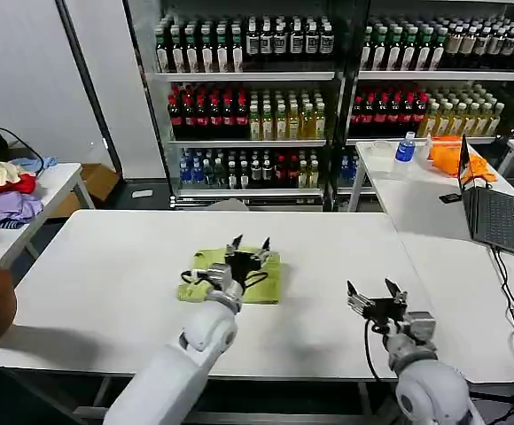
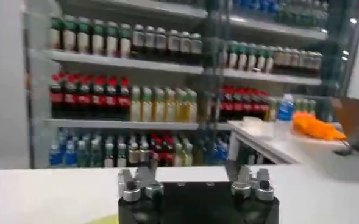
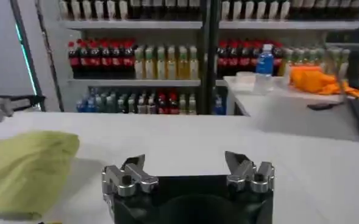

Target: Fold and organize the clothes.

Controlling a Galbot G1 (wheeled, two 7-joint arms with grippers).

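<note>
Near the middle of the white worktop (image 1: 89,274) lies the lime T-shirt (image 1: 270,282), folded into a compact rectangle, its edges roughly square with the worktop's front edge. My left pincer (image 1: 250,245) hovers right over it, fingers pointing toward the far edge and spread wide, with nothing between them. From my left wrist I see both fingertips standing well apart above the white surface, a sliver of green cloth at the base of the pincer body.

My right pincer (image 1: 374,289) moves through the air over the worktop's right half, closer to the front edge, well apart from the shirt. Its fingers (image 3: 133,163) are also spread wide and hold nothing. From my right wrist the folded T-shirt (image 3: 27,167) lies flat beside me, its near corner soft and rounded, not touching the pincer.

Beyond the far edge stand shelves of bottled drinks (image 1: 248,111), green, red, yellow and blue in rows. A second white table (image 1: 434,208) meets the worktop's right side; it carries an open laptop (image 1: 496,212), an orange cloth (image 1: 456,159) and a blue-capped bottle (image 1: 405,147). Off to my left, a small table (image 1: 49,190) holds a heap of red, purple and cream garments (image 1: 4,190).
</note>
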